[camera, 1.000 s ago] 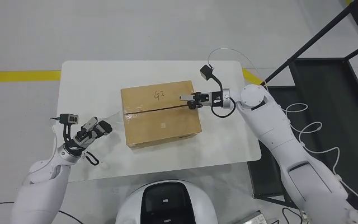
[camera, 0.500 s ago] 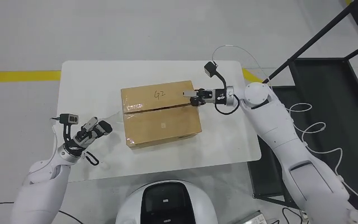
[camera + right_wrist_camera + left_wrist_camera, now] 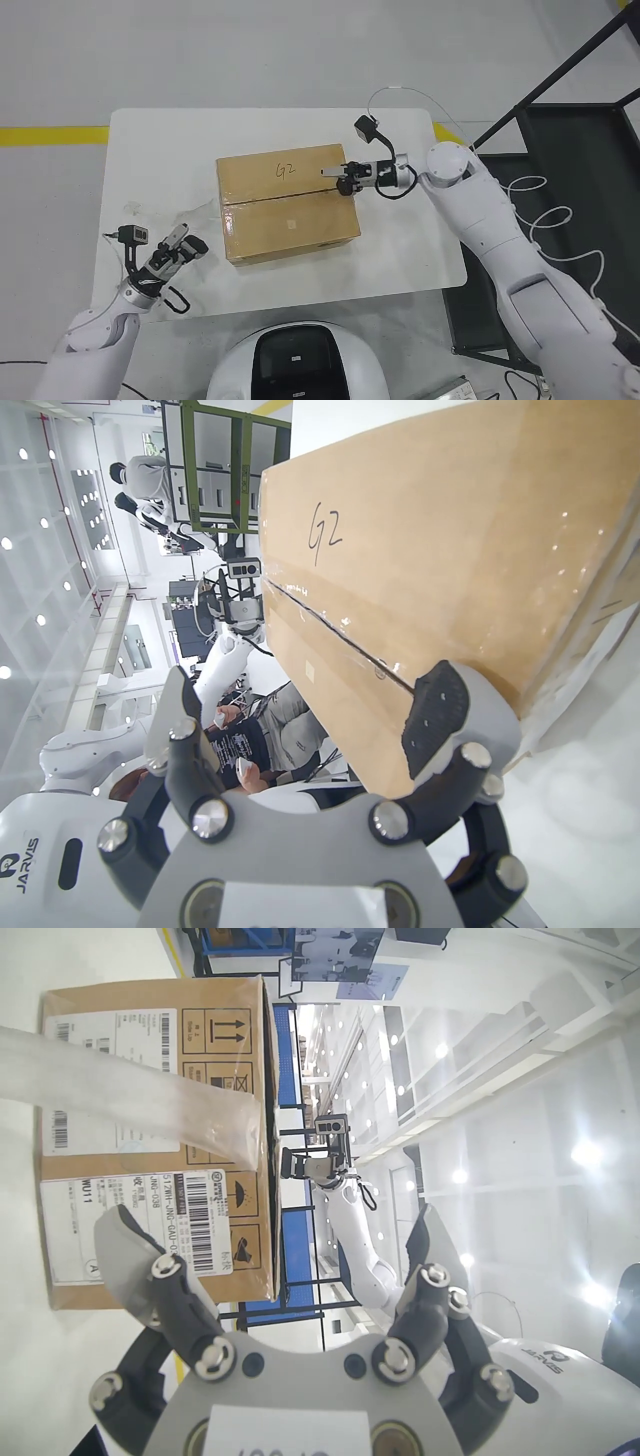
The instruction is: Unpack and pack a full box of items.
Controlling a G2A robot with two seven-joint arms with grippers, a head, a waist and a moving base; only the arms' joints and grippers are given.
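Observation:
A taped cardboard box marked "G2" sits in the middle of the white table. My right gripper is open at the box's right edge by the centre seam. In the right wrist view one finger pad rests against the right edge of the box. My left gripper is open near the table's front left, apart from the box. A clear tape strip sticks out from the box's left top edge, past my left gripper, which holds nothing.
A dark metal rack stands just right of the table. A yellow floor line runs behind the table's left end. Bare tabletop lies in front of the box and to both of its sides.
My left arm has come down a little toward the tabletop. My right gripper moved slightly right, then back, staying at the box edge.

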